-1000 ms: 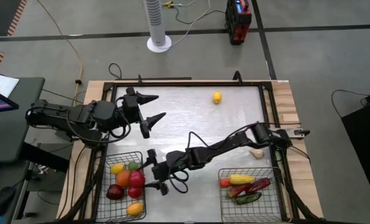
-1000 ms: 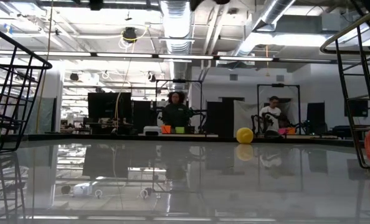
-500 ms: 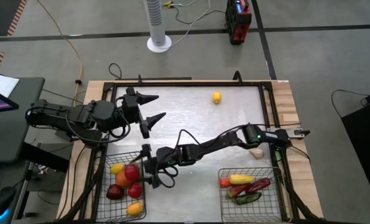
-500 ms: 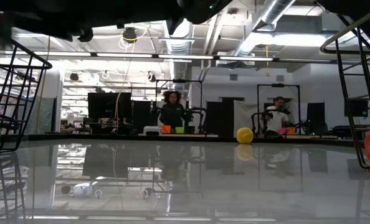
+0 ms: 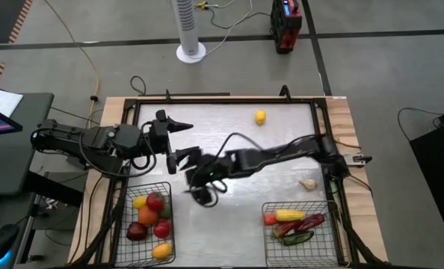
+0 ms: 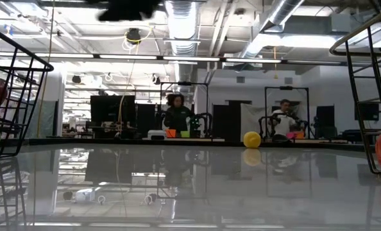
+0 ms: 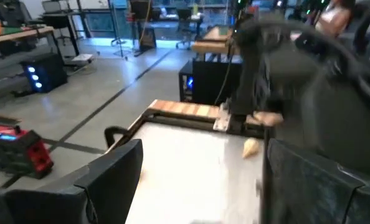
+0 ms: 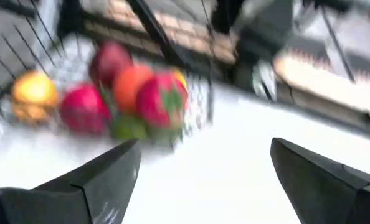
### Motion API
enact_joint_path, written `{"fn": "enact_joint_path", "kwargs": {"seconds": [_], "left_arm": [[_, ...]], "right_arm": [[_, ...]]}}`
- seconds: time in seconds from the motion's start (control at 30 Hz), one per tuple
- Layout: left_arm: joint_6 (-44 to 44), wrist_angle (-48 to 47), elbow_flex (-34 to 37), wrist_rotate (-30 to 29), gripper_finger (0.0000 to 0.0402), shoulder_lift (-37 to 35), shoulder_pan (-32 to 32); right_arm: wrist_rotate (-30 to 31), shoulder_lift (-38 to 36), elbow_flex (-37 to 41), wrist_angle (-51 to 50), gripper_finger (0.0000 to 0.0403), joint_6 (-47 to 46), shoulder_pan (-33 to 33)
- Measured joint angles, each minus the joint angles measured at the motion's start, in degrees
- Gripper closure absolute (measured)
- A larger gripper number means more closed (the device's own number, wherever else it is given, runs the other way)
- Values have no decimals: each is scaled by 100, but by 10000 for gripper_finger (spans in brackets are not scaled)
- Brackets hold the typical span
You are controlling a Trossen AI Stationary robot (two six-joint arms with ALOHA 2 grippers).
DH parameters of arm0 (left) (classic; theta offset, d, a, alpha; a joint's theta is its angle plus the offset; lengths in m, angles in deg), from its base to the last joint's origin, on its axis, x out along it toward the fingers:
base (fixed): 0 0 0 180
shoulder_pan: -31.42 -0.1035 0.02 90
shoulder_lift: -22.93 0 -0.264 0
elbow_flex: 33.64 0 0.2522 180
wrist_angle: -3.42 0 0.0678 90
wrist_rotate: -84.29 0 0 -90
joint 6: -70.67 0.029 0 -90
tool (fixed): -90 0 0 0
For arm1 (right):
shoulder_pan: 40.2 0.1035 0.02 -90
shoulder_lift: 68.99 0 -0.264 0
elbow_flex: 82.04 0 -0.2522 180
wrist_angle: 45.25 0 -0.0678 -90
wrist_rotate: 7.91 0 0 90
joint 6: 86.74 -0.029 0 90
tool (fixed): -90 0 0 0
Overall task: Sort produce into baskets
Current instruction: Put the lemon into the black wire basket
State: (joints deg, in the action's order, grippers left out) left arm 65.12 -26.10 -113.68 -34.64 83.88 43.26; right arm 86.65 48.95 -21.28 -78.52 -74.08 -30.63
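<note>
Right gripper (image 5: 199,179) is seen spread and empty beside the left basket (image 5: 149,224), judged post-drop. Left gripper (image 5: 179,140), also spread, is parked nearby; lemon (image 5: 260,116) and garlic (image 5: 308,183) remain unsorted.

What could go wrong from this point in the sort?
The right gripper, open and empty, sits close to the left gripper mid-table, so the arms may collide. The yellow piece and whitish garlic bulb lie loose outside both baskets; a sweeping arm might knock them away.

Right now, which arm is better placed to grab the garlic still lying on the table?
Probably the right. The garlic lies near the right edge, beside the right arm's base, and the right gripper is open and empty mid-table. The left gripper sits farther off, on the left side.
</note>
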Motion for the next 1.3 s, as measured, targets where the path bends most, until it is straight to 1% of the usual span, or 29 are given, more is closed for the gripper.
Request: {"fn": "enact_joint_path", "kwargs": {"seconds": [0.1,0.17,0.23,0.3,0.4,0.5,0.6,0.73,0.87,1.03,1.2,1.3], "left_arm": [[30,-15,246,-74,68,-5,0],[18,-38,443,-119,68,3,-50],[-50,79,653,-118,68,19,-160],[-142,225,812,82,68,108,-381],[-304,443,939,692,68,324,-834],[-381,746,939,1169,68,657,-1320],[-422,1189,915,1699,68,1134,-1823],[-437,1576,724,2078,68,1886,-2349],[-436,1688,323,2485,68,2725,-2742],[-207,1636,-516,2837,68,3841,-2979],[92,1450,-1643,3116,68,4870,-3158],[313,1113,-2308,3156,68,5427,-3283]], "right_arm": [[251,-665,910,-279,19,-285,-91],[534,-1204,1727,-198,23,-458,-125],[861,-1786,2520,132,28,-598,-150],[1111,-2381,3271,397,32,-718,-184],[1193,-3184,4126,715,36,-948,-257],[1193,-3884,4740,829,37,-1126,-358],[1214,-4467,5174,803,37,-1216,-461],[1228,-5162,5579,772,37,-1272,-580],[1229,-5873,5834,735,37,-1234,-710],[1228,-6691,6013,853,37,-1001,-841],[1210,-7142,6363,861,37,-992,-875],[1220,-7251,6677,1126,37,-1045,-849]]}}
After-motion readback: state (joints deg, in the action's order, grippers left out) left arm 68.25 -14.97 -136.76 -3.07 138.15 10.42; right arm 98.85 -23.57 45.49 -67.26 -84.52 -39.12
